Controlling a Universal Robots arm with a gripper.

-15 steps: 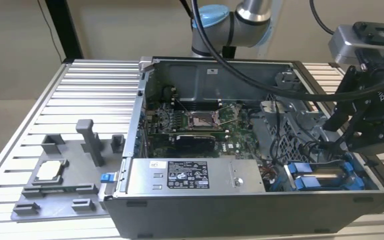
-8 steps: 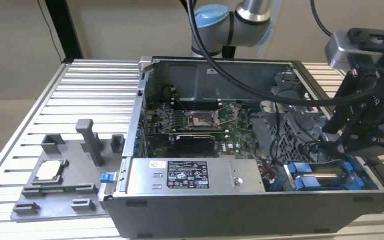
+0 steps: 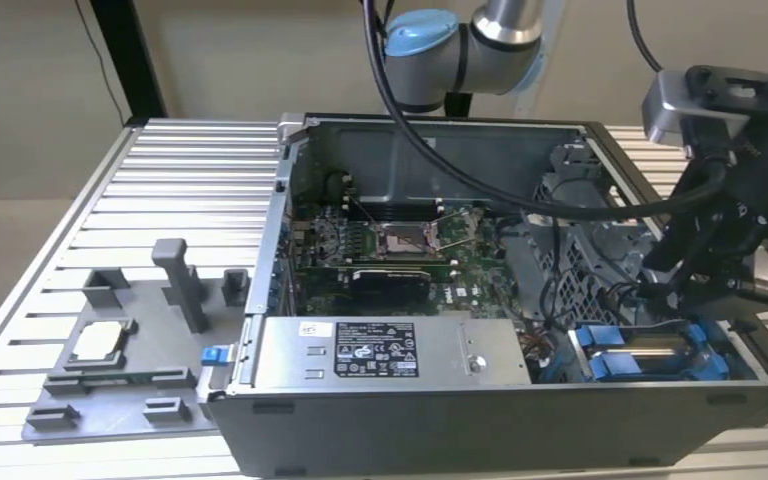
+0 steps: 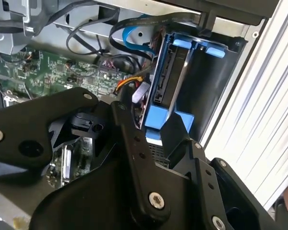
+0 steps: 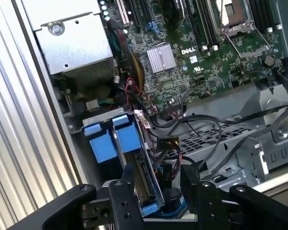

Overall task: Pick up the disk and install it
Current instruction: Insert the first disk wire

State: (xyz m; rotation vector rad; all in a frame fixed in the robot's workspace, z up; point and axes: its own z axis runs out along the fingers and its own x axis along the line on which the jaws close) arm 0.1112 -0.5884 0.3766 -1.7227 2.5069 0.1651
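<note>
One disk [image 5: 143,163] below the parted claw [image 5: 157,172]

Silver arm [image 3: 507,20], black gripper [image 5: 157,177].
Pale blue cap [image 3: 424,32]; black cables [image 3: 387,85] just beside the cap; silver screws [image 4: 156,200] stud the gripper.

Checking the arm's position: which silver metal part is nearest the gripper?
The disk in its blue bracket, right at the gripper; the large labelled box and the small chip lie farther toward the exterior view's left.
</note>
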